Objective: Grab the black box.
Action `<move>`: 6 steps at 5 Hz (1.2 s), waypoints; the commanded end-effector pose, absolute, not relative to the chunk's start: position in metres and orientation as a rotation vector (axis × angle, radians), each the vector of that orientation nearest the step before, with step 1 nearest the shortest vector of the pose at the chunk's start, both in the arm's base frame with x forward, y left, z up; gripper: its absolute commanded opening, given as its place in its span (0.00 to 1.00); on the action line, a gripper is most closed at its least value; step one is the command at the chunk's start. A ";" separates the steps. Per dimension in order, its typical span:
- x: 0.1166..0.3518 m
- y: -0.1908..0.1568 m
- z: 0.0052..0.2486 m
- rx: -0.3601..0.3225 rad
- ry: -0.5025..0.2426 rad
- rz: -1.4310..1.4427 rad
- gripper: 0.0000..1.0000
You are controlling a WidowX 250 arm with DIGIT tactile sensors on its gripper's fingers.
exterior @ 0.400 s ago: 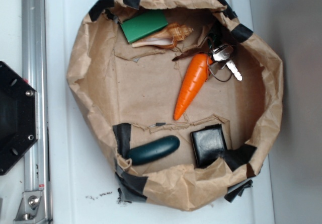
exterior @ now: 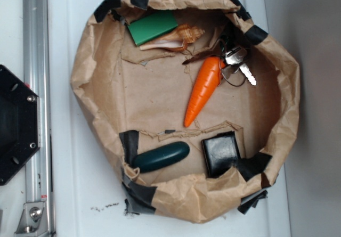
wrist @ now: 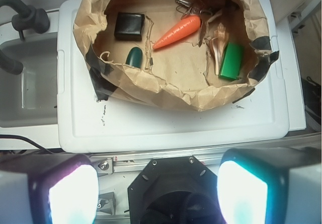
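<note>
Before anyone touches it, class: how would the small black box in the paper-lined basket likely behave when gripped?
The black box looks glossy, so it may slip between the jaws. Its flat squarish shape suggests it should sit steady, not roll. It lies against the crumpled paper wall and black tape, which may crowd a grip.

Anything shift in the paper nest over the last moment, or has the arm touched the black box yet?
Only the dark teal oblong has shifted slightly. The black box sits where it was, near the taped rim of the paper nest, with the dark teal oblong beside it. The carrot, keys and green block have not moved either. The gripper is well back from the nest, fingers spread, touching nothing.
</note>
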State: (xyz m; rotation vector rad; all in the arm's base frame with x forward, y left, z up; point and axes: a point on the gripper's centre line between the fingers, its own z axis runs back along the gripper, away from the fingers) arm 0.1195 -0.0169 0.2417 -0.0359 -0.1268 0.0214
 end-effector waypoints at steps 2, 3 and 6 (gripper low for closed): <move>0.266 -0.031 0.199 -0.032 -0.338 -0.616 1.00; 0.287 -0.019 0.166 -0.025 -0.245 -0.785 1.00; 0.276 -0.052 0.117 0.033 -0.085 -1.090 1.00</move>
